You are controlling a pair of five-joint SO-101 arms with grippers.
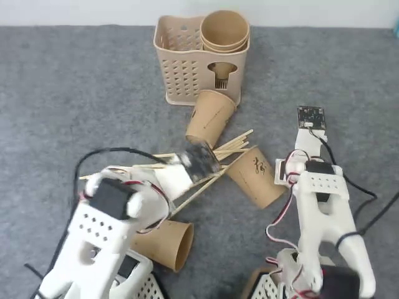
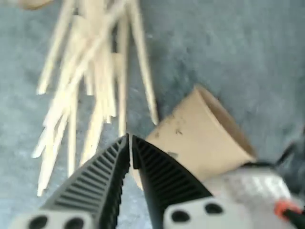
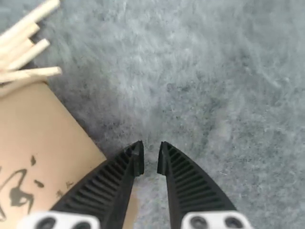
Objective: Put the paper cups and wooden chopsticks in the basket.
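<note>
- A grey carpet (image 1: 56, 93) covers the whole work surface, with a pale strip of wall along the far edge.
- The beige perforated basket (image 1: 184, 68) stands upright at the far middle. A stack of paper cups (image 1: 224, 30) already sits in its right-hand end.
- A plain cup (image 1: 211, 117) lies tilted just in front of the basket, with its wide end up against the basket's front wall.
- The wooden chopsticks (image 1: 234, 144) lie in a loose, fanned pile on the carpet between that cup and the arms. Some of them pass under the plain cup's narrow end.
- A printed cup (image 1: 257, 176) with black marks lies on its side just right of the pile, and a few stick tips reach it.
- A third cup (image 1: 167, 242) lies on its side nearer the front, partly under the left arm (image 1: 103, 218).
- The left gripper (image 2: 129, 139) hangs over the chopstick pile. Its fingers are pressed nearly together with nothing between them, and the third cup is just beside them.
- The right gripper (image 3: 150, 157) points down at bare carpet just beside the printed cup's wall. Its fingers stand a narrow gap apart and hold nothing.
- The right arm (image 1: 321, 199) stands at the front right, well apart from the basket.
- A black cable (image 1: 93, 154) loops over the carpet beside the left arm.
</note>
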